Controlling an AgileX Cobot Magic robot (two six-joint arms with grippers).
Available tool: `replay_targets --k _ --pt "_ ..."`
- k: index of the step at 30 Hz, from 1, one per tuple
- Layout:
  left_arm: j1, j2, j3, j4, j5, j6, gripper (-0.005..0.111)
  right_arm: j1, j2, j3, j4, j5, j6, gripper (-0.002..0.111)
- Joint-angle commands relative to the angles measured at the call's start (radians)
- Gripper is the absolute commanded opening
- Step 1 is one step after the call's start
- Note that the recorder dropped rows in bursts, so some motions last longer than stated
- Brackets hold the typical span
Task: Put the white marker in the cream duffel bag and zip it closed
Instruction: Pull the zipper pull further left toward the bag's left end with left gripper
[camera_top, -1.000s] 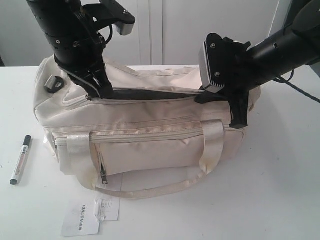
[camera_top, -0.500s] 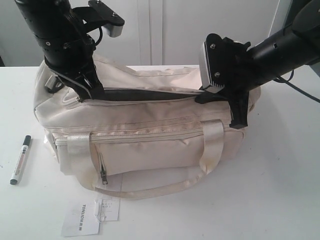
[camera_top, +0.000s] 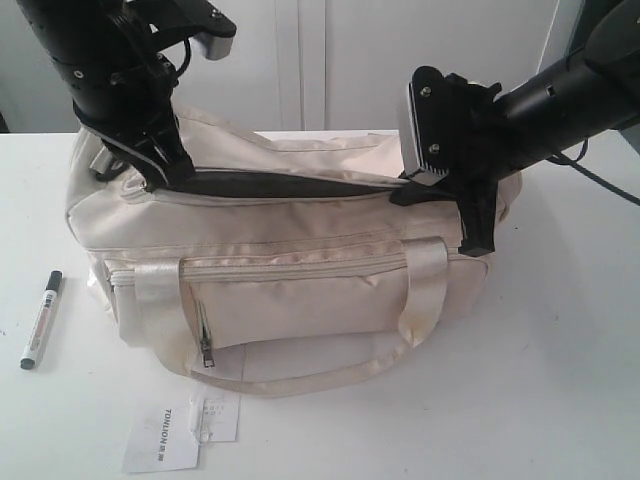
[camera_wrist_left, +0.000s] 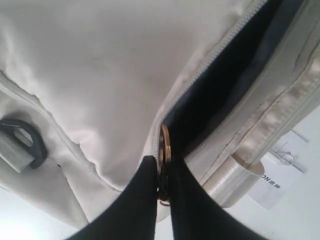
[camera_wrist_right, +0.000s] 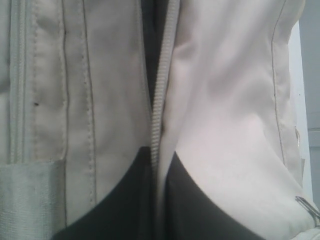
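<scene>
The cream duffel bag (camera_top: 300, 225) lies on the white table with its top zipper partly open and the black lining showing. My left gripper (camera_top: 165, 175) (camera_wrist_left: 161, 170) is at the bag's left end, shut on the metal ring of the zipper pull (camera_wrist_left: 165, 145). At the right end of the opening my right gripper (camera_top: 405, 190) (camera_wrist_right: 159, 155) is shut on the zipper seam (camera_wrist_right: 157, 110) of the bag. The white marker (camera_top: 41, 320), black cap at its far end, lies on the table to the left of the bag, apart from both grippers.
A white paper hangtag (camera_top: 180, 430) lies on the table in front of the bag. A black D-ring (camera_wrist_left: 25, 142) sits on the bag's left end. White cabinet doors (camera_top: 330, 60) stand behind the table.
My left gripper has moved left along the bag's top with the zipper pull, and the dark opening has grown longer. The right gripper and the marker have not moved.
</scene>
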Motion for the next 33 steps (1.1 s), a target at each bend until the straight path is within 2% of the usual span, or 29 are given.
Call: replay_targets --k 1,5,12,21,30,33 --pt "0.057 -0.029 0.006 0.017 0.094 0.0 0.0 -0.009 -0.01 0.004 -0.027 -0.013 0.006 0.0" --pt "0.085 -0.029 0.006 -0.024 0.094 0.007 0.0 -0.009 -0.01 0.004 -0.027 -0.013 0.006 0.0" --pt "0.085 -0.03 0.006 -0.019 0.094 0.013 0.0 -0.009 -0.01 0.004 -0.027 -0.013 0.006 0.0" --pt "0.155 -0.035 0.043 -0.06 0.094 0.018 0.0 -0.009 -0.01 0.004 -0.027 -0.013 0.006 0.0" --pt "0.156 -0.069 0.082 -0.118 0.09 0.049 0.0 -0.009 -0.01 0.004 -0.027 -0.002 0.011 0.0" --pt "0.156 -0.081 0.082 -0.141 0.064 0.068 0.0 -0.009 -0.011 0.004 -0.023 0.008 0.068 0.0"
